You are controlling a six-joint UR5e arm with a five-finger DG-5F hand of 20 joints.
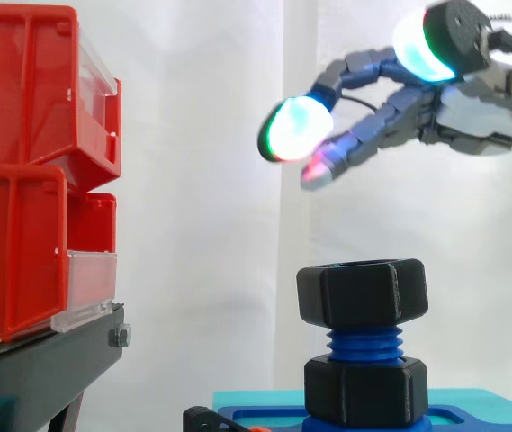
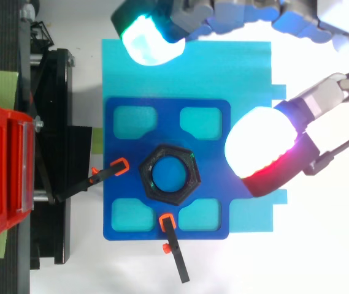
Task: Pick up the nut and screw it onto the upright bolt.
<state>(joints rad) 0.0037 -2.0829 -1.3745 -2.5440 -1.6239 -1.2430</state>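
1. Hand (image 1: 473,115) hovers at 1 o'clock from the nut (image 1: 362,291), fingers spread apart, holding nothing (pads glowing).
2. Nut sits atop the upright blue bolt (image 1: 363,344).
3. Lower nut (image 1: 366,389) sits at 6 o'clock beneath it.

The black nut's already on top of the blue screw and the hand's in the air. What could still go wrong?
The upper nut sits at the very top of the bolt, bare thread below: perhaps barely engaged, it could jam if turned askew. The robot hand hangs open above and to one side; coming down off-centre, its pads might knock the nut instead of gripping it.
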